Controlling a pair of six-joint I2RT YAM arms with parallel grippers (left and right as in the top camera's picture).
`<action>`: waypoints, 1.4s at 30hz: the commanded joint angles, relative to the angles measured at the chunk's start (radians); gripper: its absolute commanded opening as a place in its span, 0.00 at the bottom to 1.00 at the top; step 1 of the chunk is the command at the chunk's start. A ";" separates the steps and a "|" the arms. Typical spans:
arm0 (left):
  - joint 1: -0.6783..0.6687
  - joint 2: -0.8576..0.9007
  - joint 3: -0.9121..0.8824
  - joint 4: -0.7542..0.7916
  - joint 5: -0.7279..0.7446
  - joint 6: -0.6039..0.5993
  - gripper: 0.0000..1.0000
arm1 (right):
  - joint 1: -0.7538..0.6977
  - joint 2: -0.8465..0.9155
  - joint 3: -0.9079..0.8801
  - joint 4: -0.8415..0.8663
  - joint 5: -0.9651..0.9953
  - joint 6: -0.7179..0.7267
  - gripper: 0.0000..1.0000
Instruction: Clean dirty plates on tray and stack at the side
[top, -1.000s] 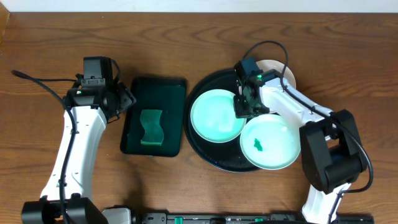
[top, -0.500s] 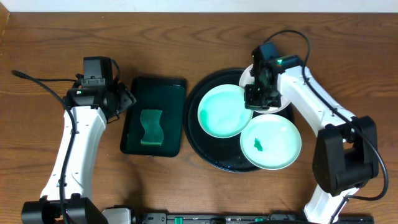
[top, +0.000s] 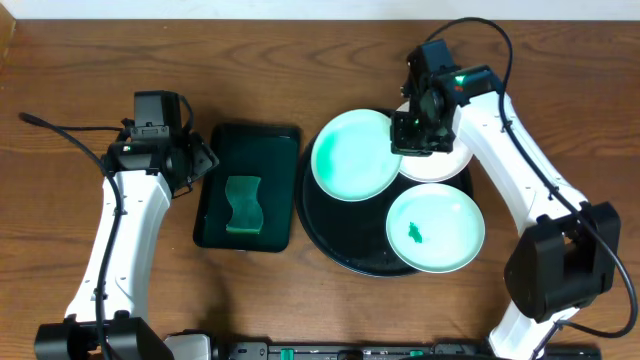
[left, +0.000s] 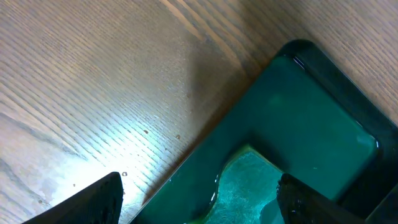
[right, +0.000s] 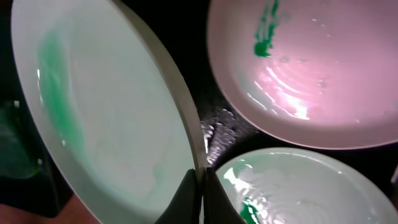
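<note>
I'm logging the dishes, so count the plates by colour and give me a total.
Mint-green plates: 2
White plates: 1
Total: 3

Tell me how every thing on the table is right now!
tray: bears two flat plates.
held plate: tilted, pinched at its rim, smeared green.
white plate: flat on tray, smeared.
front plate: flat on tray, smeared.
sponge: lying in small tray.
left end effector: open, empty.
right end effector: shut on held plate.
</note>
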 joint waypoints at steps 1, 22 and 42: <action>0.003 0.002 0.014 -0.002 -0.012 -0.001 0.79 | 0.033 -0.025 0.023 0.022 -0.019 0.048 0.01; 0.003 0.002 0.014 -0.002 -0.013 -0.001 0.80 | 0.393 -0.025 0.021 0.373 0.459 0.169 0.01; 0.003 0.002 0.014 -0.002 -0.012 -0.001 0.80 | 0.525 -0.023 0.021 0.584 0.776 -0.162 0.01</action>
